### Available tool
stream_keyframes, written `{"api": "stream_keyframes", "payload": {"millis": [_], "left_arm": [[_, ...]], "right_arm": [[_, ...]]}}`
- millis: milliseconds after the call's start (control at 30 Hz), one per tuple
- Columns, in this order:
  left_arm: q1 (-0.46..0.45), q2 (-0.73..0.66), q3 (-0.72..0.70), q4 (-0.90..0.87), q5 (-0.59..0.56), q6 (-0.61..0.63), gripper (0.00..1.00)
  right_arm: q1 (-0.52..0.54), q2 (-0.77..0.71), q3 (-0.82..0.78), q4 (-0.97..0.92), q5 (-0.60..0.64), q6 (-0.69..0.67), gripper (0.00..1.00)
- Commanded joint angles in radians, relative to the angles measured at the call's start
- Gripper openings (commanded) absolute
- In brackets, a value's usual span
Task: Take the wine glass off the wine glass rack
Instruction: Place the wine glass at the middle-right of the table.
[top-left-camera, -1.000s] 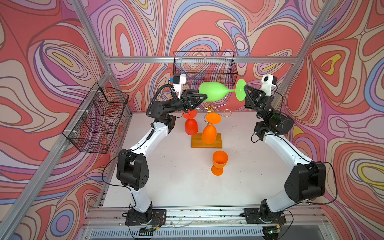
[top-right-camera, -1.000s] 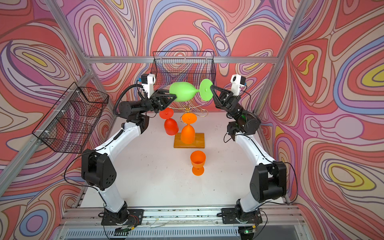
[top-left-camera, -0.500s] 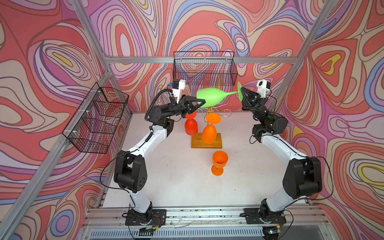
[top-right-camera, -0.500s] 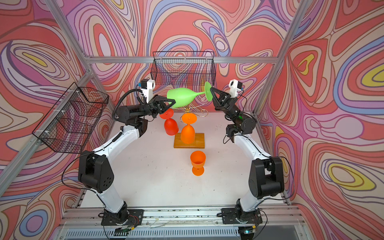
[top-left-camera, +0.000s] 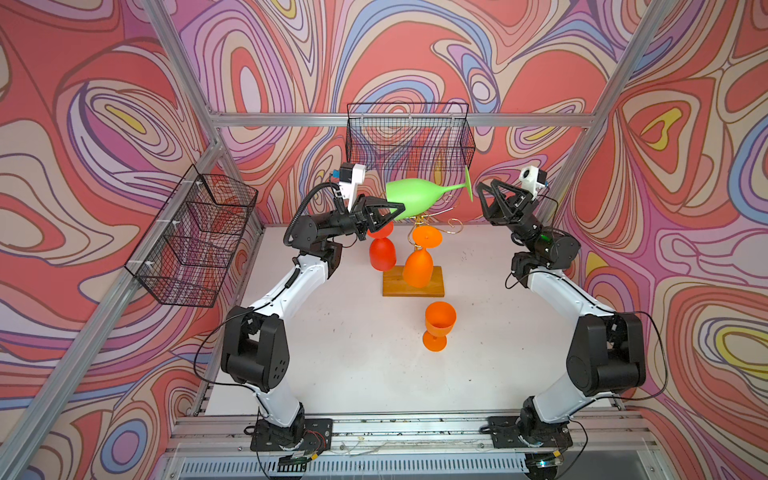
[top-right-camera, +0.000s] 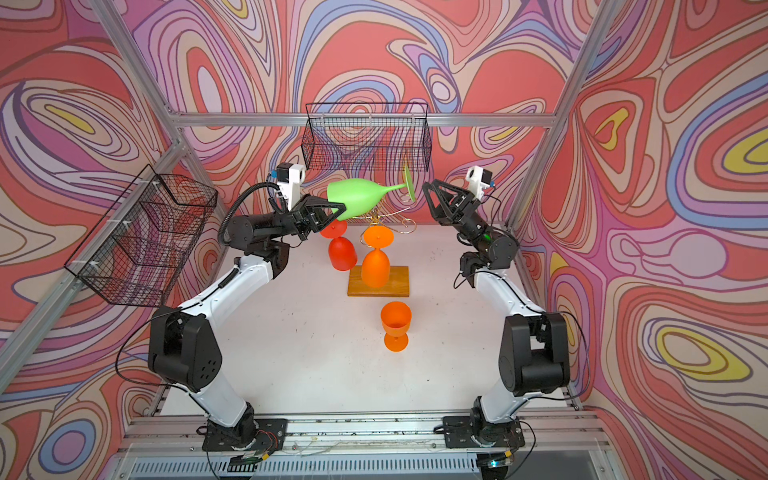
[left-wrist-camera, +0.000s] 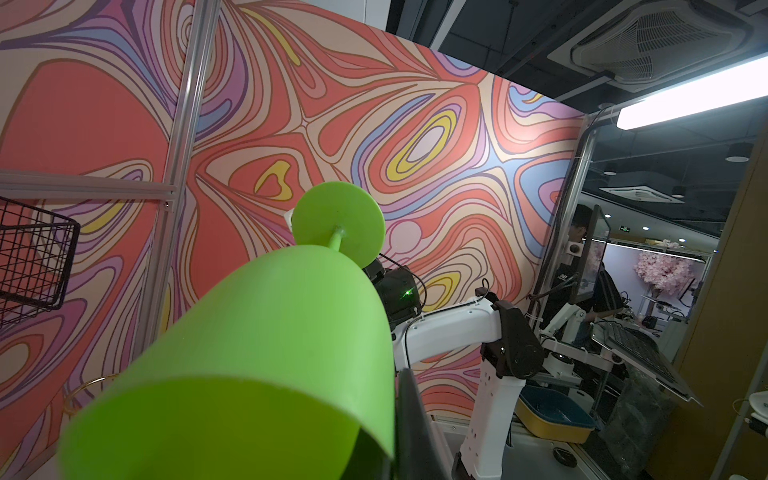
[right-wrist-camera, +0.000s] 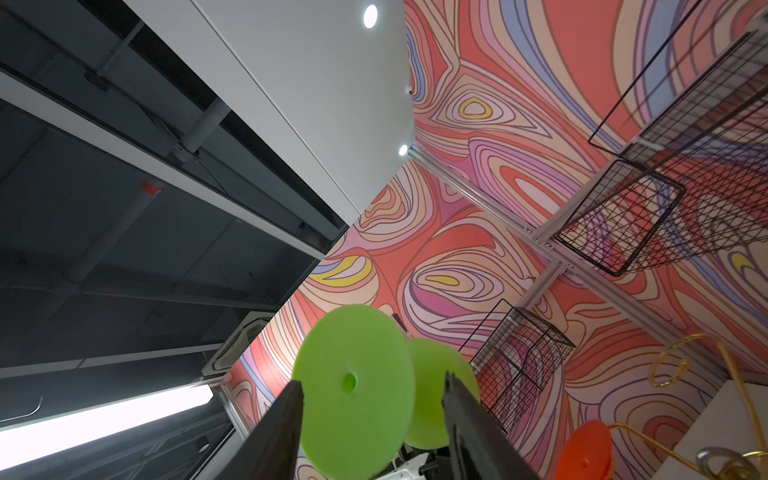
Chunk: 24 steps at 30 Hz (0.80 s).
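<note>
Lime-green opaque wine glass (top-left-camera: 411, 197) lies level; left gripper (top-left-camera: 397, 206) jaws pinch its bowl rim; right gripper (top-left-camera: 484, 189) jaws stand spread beside its foot disc.

Green wine glass (right-wrist-camera: 353, 386) foot between parted tool (right-wrist-camera: 372, 380) fingers (right-wrist-camera: 282, 424).

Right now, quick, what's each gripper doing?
Left gripper: closed on the green wine glass, at the bowl's rim.
Right gripper: open, holding nothing, just clear of the glass's foot.
</note>
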Motion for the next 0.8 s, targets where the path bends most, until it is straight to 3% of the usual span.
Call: {"api": "stream_keyframes", "payload": {"millis": [0,100,233,300,400,467,500,767], "left_arm": [[0.004,-0.053,0.013,0.01,0.044,-0.001,0.0],[0.004,-0.087,0.01,-0.069,0.064,0.053,0.0],[0.002,-0.167,0.001,-0.322,0.082,0.24,0.0],[-0.002,-0.222,0.004,-0.552,0.074,0.413,0.0],[-0.037,-0.305,0.069,-1.103,-0.005,0.828,0.0],[-0.089,-0.324,0.158,-1.437,-0.1,1.077,0.0],[-0.108,-0.323,0.19,-1.518,-0.123,1.132,0.0],[-0.225,-0.294,0.307,-1.839,-0.252,1.332,0.0]], "right_arm": [[-0.017,-0.071,-0.013,-0.069,-0.036,-0.083,0.58],[-0.029,-0.141,-0.023,-0.254,-0.057,-0.228,0.58],[-0.029,-0.286,-0.002,-0.709,-0.037,-0.588,0.59],[-0.029,-0.361,0.033,-0.993,0.033,-0.791,0.58],[-0.029,-0.453,0.07,-1.286,0.196,-1.018,0.58],[-0.03,-0.504,0.08,-1.399,0.304,-1.102,0.58],[-0.029,-0.52,0.083,-1.435,0.349,-1.123,0.58],[-0.029,-0.573,0.072,-1.639,0.646,-1.196,0.58]]}}
